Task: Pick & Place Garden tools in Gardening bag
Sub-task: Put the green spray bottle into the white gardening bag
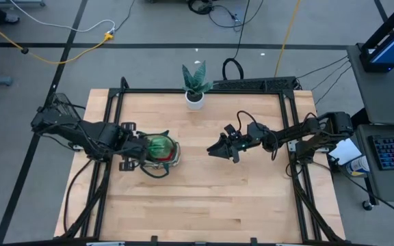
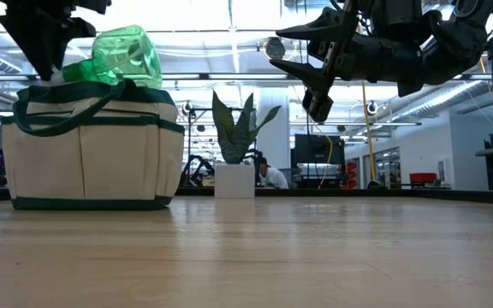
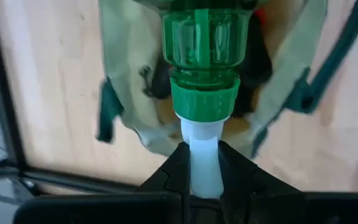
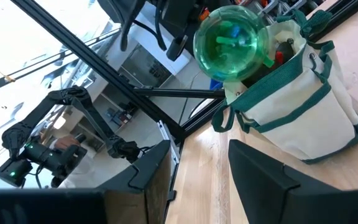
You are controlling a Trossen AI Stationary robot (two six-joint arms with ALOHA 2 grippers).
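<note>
Left gripper (image 3: 204, 163) holds sprayer (image 3: 204, 74) above bag (image 3: 135, 118).

The table (image 1: 204, 198) is a pale wooden top, boards running across, framed by black rails along the far edge and both sides. Sitting on it at the left is the gardening bag (image 1: 161, 152), cream canvas with dark green trim, standing upright on its flat base. At the far edge, near the middle, there's a green plant in a white pot (image 1: 195, 85), well apart from the bag. From table height, bare wood stretches across the near side.
</note>
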